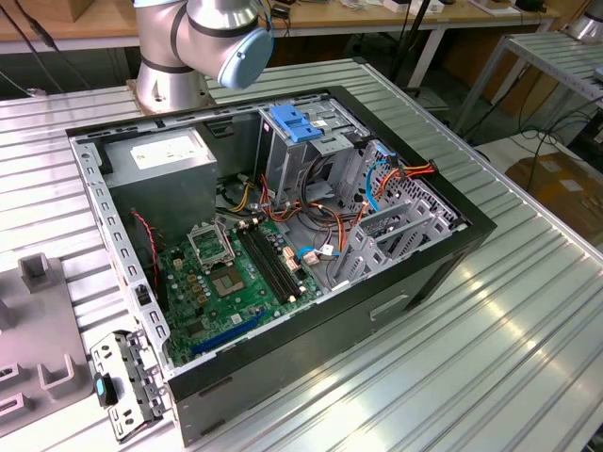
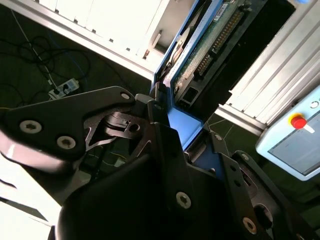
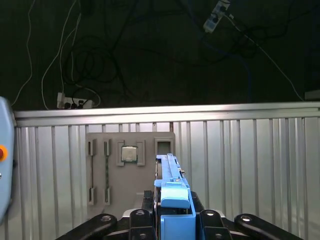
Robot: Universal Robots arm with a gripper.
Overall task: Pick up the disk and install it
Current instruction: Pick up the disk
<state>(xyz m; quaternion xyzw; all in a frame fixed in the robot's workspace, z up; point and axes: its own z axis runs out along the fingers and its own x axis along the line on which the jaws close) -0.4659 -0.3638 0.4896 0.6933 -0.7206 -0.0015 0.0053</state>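
While the computer case [image 1: 377,315] lies open on the table [image 1: 509,348], the claw [image 3: 172,207] grips the disk [image 3: 169,172].

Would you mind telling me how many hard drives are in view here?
1: the disk, clamped between the gripper's fingers in both wrist views. Others could be hidden inside the drive cage of the open computer case in the exterior view.

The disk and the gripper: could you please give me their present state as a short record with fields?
gripper: jaws shut on the disk
disk pose: edge-on in the first wrist view, held clear of the table
beyond it: grey fixture plate on ribbed table
computer case: open, the held disk not in it
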